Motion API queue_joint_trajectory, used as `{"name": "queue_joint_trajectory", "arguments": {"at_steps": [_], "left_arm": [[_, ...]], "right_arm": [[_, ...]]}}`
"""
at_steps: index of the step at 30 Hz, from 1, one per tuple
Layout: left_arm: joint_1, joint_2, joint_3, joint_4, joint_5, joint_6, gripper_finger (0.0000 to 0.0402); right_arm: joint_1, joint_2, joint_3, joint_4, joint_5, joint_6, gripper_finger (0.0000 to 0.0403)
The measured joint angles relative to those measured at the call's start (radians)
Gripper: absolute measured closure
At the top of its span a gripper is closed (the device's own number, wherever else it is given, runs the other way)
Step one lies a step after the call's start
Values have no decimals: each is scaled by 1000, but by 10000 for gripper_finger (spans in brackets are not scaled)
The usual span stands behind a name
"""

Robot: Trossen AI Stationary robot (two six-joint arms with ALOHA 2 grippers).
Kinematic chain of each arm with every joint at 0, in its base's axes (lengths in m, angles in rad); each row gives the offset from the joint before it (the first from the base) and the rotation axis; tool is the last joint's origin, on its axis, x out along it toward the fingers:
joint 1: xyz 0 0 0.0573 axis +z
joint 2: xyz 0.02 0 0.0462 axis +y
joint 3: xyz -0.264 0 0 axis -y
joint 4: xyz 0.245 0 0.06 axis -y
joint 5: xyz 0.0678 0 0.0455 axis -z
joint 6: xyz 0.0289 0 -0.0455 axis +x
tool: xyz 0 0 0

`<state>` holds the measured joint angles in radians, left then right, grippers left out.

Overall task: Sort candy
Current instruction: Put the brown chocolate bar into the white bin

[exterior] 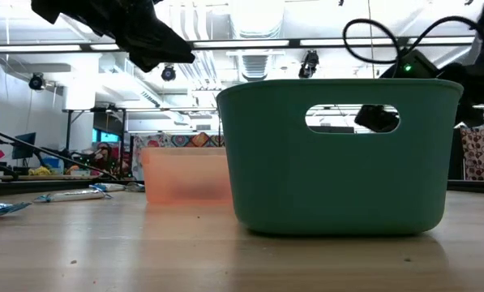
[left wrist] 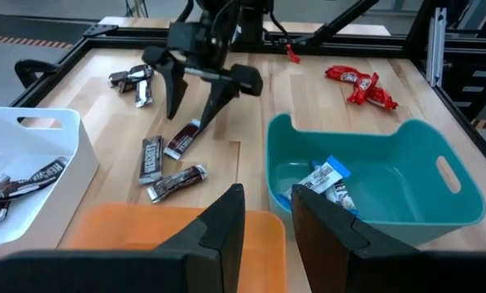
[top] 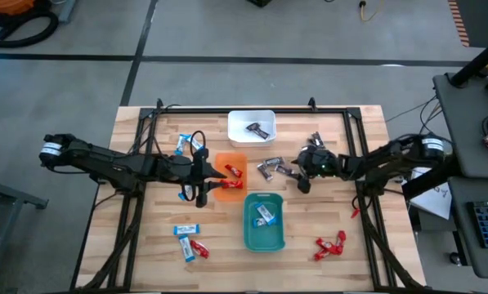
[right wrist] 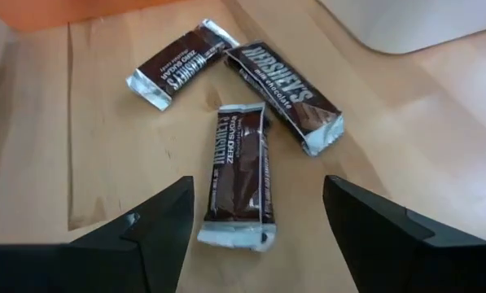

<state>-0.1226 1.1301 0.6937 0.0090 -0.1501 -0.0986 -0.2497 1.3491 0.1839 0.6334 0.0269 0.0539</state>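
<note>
From table height, the teal tray [exterior: 339, 154] blocks most of what lies behind it, and the orange tray [exterior: 185, 174] beside it shows only as a blurred, see-through shape partly covered by the teal wall. My left pincer [exterior: 156, 40] is cut off by the top edge there, so I cannot judge its fingers. In my left wrist camera the white tray [left wrist: 31, 163] runs off the side, hiding part of the dark candy [left wrist: 23, 183] inside. From above, the wrappers' print is too small to read.
</note>
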Motion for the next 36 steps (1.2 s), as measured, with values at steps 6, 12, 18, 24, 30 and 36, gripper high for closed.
{"name": "queue_joint_trajectory", "arguments": {"at_steps": [6,12,18,24,30,36], "left_arm": [[0,0,0,-1,0,0,314],[0,0,0,-1,0,0,314],[0,0,0,-1,0,0,314],[0,0,0,-2,0,0,314],[0,0,0,-2,0,8,314],[0,0,0,-2,0,8,314]], "right_arm": [[6,116,61,2,0,-3,156],[6,193,97,19,15,-2,185],[5,227,91,18,31,10,254],[5,224,87,12,33,25,317],[5,179,86,4,29,33,321],[8,76,81,-42,9,31,331]]}}
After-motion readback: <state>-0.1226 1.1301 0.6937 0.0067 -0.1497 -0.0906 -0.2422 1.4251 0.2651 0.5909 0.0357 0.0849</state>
